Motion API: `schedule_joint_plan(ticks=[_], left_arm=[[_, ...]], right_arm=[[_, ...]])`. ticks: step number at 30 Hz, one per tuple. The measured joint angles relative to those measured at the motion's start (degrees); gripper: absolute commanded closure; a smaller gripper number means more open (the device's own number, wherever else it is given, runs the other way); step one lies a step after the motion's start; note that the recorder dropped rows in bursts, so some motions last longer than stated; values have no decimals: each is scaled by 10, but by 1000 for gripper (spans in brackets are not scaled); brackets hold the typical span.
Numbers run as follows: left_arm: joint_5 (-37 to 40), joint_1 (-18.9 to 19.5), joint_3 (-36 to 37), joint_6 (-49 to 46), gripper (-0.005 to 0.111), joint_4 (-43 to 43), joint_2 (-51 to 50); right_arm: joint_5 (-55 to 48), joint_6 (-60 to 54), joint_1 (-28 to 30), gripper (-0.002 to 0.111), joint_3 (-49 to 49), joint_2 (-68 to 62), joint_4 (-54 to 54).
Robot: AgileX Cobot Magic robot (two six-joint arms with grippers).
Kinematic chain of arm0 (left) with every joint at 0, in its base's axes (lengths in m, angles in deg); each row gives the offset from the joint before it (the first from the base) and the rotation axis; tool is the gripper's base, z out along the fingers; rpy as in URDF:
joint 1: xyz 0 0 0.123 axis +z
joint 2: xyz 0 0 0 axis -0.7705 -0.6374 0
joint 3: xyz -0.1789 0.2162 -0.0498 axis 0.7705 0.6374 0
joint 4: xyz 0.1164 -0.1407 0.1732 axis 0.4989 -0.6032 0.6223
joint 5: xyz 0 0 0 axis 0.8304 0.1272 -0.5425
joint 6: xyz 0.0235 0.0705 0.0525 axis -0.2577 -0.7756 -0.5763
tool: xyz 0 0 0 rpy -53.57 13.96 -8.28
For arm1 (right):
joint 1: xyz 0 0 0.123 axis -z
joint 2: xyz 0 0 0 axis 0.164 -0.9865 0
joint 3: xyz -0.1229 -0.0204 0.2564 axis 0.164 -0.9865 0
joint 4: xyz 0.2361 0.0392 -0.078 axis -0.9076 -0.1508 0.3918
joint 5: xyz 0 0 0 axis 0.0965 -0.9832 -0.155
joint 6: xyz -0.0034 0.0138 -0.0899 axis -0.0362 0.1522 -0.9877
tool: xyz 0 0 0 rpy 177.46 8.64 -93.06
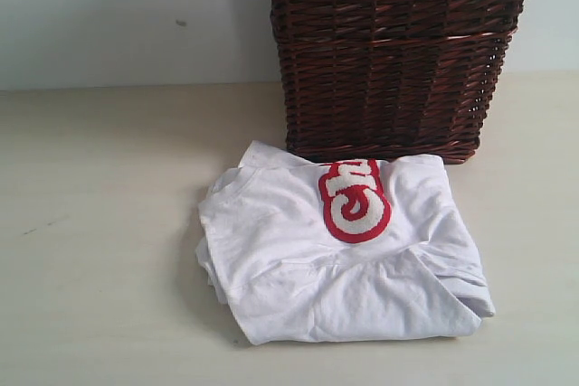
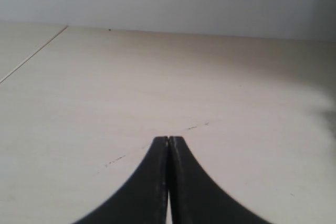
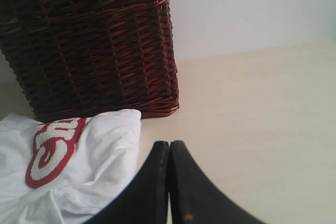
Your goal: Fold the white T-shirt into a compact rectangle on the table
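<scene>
The white T-shirt [image 1: 344, 255] lies folded into a rough rectangle on the table [image 1: 90, 250], just in front of the wicker basket. Its red-outlined lettering [image 1: 355, 199] faces up near the back edge. The right wrist view shows the T-shirt [image 3: 89, 166] beside my right gripper [image 3: 169, 143], which is shut with nothing in it and hangs over bare table close to the shirt's edge. My left gripper [image 2: 168, 138] is shut and empty above bare table [image 2: 157, 77], away from the shirt. Neither gripper appears in the exterior view.
A tall dark wicker basket [image 1: 393, 51] stands at the back of the table, right behind the shirt; it also shows in the right wrist view as the basket [image 3: 89, 40]. A pale wall rises behind the table. A seam line [image 2: 31, 56] crosses the table on the left arm's side.
</scene>
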State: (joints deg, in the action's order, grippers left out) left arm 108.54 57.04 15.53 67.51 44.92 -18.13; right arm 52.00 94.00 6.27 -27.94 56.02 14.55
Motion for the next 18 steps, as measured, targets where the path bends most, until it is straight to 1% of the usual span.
schedule_joint_plan(ticks=[4, 9, 18], left_arm=[[0, 0, 0, 0, 107, 0, 0], [0, 0, 0, 0, 107, 0, 0], [0, 0, 0, 0, 107, 0, 0]], right_arm=[[0, -17, 0, 108, 0, 0, 0], [0, -70, 0, 108, 0, 0, 0], [0, -78, 0, 108, 0, 0, 0]])
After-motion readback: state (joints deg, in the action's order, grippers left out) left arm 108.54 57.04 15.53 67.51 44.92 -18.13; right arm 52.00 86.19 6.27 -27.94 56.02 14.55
